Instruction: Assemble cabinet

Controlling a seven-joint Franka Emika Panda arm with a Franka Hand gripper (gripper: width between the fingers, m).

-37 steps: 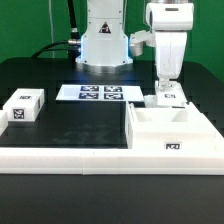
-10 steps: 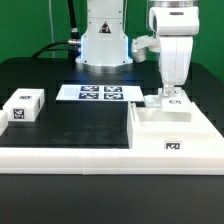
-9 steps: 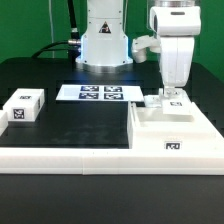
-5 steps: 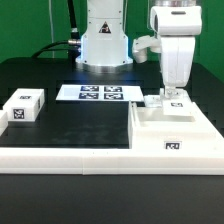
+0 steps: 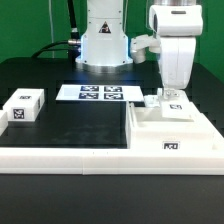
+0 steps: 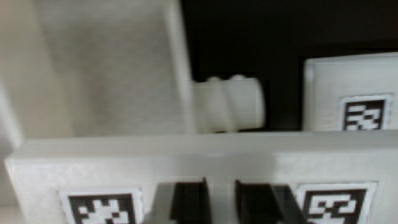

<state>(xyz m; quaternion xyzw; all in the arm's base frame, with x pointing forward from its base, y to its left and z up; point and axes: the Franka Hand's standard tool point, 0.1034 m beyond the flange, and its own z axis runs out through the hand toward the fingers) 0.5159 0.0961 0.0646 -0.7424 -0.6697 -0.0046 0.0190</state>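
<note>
The cabinet (image 5: 150, 130), a white open-topped box with a tag on its front, stands at the exterior view's right against the border rail. My gripper (image 5: 172, 91) hangs straight down over the cabinet's far right corner, shut on a small white tagged part (image 5: 173, 101) that sits at the cabinet's back edge. In the wrist view the dark fingers (image 6: 180, 203) close on a narrow strip of this part (image 6: 125, 160), which carries two tags. Beyond it are a white wall (image 6: 89, 70), a round white knob (image 6: 231, 103) and another tagged white face (image 6: 356, 95).
A small white tagged block (image 5: 22, 108) lies at the exterior view's left. The marker board (image 5: 100, 93) lies in front of the robot base. A long low white border rail (image 5: 70, 155) runs along the front of the black mat.
Since 3.7 s ago my gripper and the held part have shifted slightly toward the exterior view's camera. Over the last second they still move slightly that way.
</note>
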